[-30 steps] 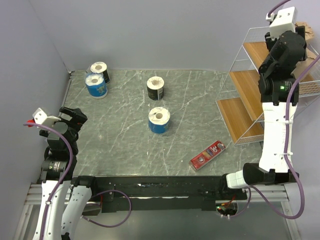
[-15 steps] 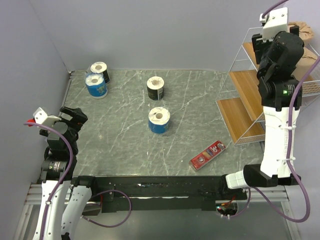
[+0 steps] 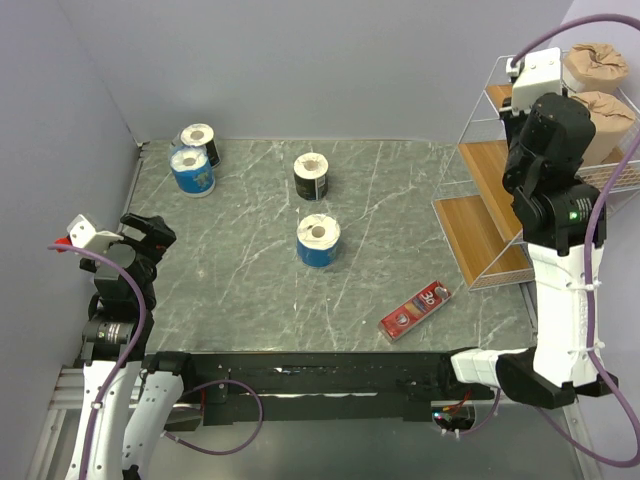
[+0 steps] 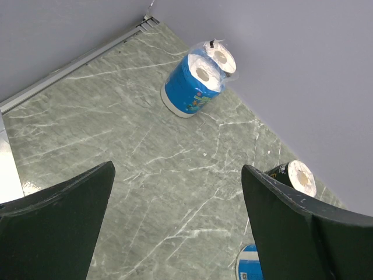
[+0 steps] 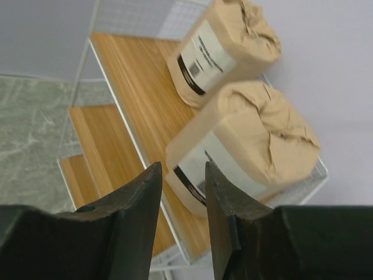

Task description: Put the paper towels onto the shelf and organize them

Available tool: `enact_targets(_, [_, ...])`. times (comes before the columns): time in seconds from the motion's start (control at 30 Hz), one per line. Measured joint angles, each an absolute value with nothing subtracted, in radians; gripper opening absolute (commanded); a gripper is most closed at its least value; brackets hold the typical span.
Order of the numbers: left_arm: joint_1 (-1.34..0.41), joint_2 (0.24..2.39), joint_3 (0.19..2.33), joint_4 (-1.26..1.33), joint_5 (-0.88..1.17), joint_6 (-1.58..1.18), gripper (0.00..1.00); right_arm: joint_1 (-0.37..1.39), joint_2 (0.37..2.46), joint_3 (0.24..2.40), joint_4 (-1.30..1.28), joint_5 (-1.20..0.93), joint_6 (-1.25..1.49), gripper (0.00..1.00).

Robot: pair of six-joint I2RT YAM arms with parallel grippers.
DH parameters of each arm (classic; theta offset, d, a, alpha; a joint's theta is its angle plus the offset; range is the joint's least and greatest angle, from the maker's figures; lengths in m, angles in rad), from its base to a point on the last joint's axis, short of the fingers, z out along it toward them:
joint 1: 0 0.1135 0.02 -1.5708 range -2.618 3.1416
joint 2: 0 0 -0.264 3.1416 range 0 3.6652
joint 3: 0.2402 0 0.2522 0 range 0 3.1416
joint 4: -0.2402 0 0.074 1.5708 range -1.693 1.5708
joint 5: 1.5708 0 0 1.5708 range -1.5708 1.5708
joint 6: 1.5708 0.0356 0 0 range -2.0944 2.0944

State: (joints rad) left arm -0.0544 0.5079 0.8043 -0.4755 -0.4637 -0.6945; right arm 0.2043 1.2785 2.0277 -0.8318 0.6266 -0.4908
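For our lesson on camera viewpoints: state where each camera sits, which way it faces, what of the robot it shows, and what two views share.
Top external: above and behind, facing down on the table; both arms show.
Left wrist: faces the far-left blue roll; open left gripper shows.
Right wrist: faces the shelf and two brown paper bags; nearly closed right gripper shows, holding nothing.
Shared: top and left wrist both show that blue roll.

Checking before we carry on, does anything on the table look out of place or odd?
A flat red box lies askew near the front of the table, unlike the paper rolls. Four rolls stand upright on the table, and two brown paper bags sit on the shelf.
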Motion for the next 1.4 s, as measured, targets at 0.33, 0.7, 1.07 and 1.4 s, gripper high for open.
enact_targets(0.33, [-0.056,0.508,0.804,-0.476,-0.459,-0.692,0.96,0.139,1.281,1.985,-0.883,0.684,-0.473,0.41])
enact_targets(0.7, [-0.056,0.508,0.804,-0.476,-0.460,-0.692,0.96,-0.057,1.374,2.017,-0.843,0.614,-0.501,0.42])
enact_targets(1.07, [-0.056,0.534,0.804,-0.476,-0.460,-0.692,0.96,-0.182,1.496,2.093,-0.787,0.506,-0.520,0.42])
enact_targets(1.4, [-0.056,0.550,0.804,-0.474,-0.432,-0.668,0.96,-0.169,1.479,2.159,-0.812,0.303,-0.436,0.49])
